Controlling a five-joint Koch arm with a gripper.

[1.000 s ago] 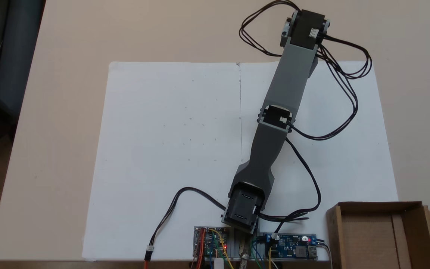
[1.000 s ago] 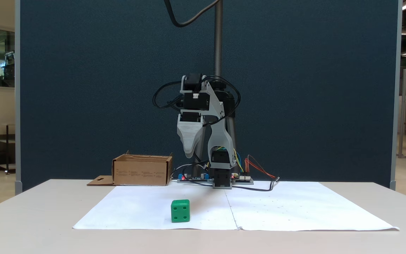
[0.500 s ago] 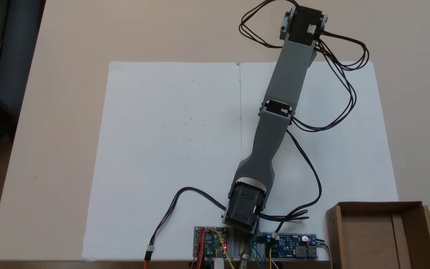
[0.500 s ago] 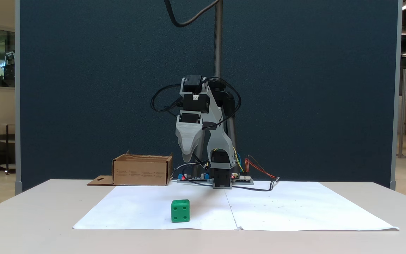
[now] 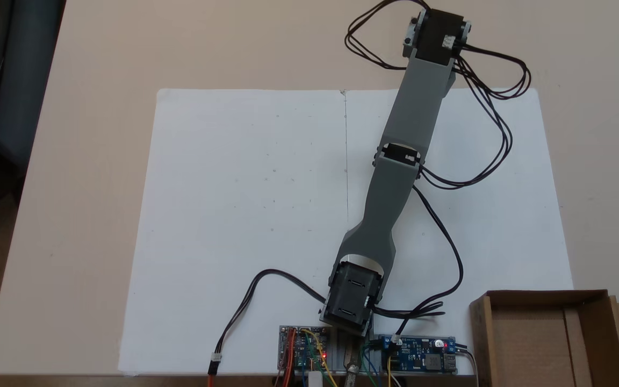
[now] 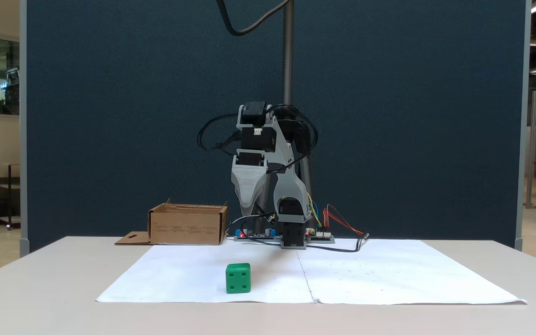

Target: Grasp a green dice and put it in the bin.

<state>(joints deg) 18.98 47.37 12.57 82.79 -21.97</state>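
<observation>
Clearly the task is barely begun: the end effector hangs in the air, pointing down, above and behind the green dice, well clear of it and of the worktop. Only one pale tapered jaw faces the camera in this fixed view, so I cannot tell whether the jaws stand wide or narrow; nothing is seen between them. From above, in a fixed view, the grey arm stretches out over the white paper and covers the spot below its wrist.

Resting on the paper near its front edge is the dice, upright, a four-pip face toward the camera, untouched. Everything is left to do, I judge: lowering onto the dice, closing on it, lifting, carrying it over, and letting go.

Near the arm's base and its circuit boards, the bin is a low cardboard box with a slotted flap. Its brown floor, as far as the view from above shows it, holds nothing
</observation>
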